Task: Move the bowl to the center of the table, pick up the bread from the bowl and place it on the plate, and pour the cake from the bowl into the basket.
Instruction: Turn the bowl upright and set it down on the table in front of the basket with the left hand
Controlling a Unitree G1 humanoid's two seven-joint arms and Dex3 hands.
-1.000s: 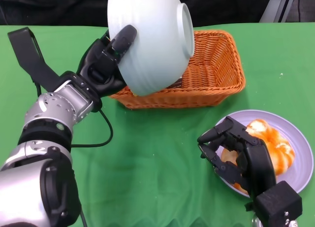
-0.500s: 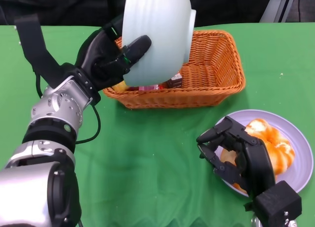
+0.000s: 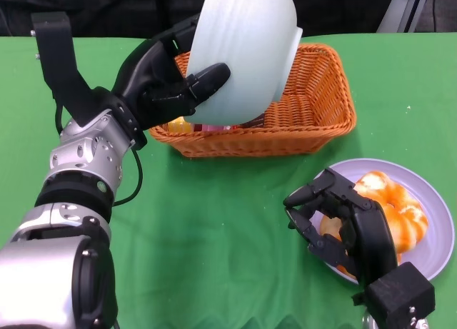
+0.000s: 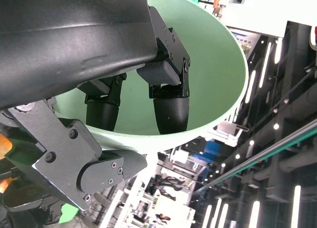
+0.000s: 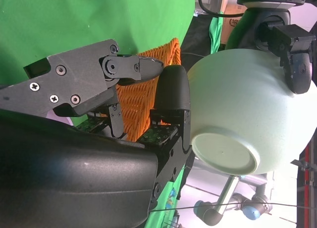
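Holding: left hand [image 3: 168,86] gripped the bowl [image 3: 246,51], fingers [image 4: 168,107] inside the rim, thumb on the outer wall.
Bowl: pale green, raised off the table [image 3: 214,222], tipped above the basket's left half, foot [image 5: 225,151] turned rightward and slightly down; inside bare where visible.
Basket [image 3: 314,108]: orange wicker, at the table's far edge, middle; yellow and red packaging [image 3: 214,125] partly visible inside beneath the bowl.
Right hand [image 3: 339,225]: fingers curled and closed together, grasping nothing, over the plate's left rim.
Bread [image 3: 389,208]: orange-glazed, lay on the plate.
Plate [image 3: 435,208]: lavender, near right corner of the table.
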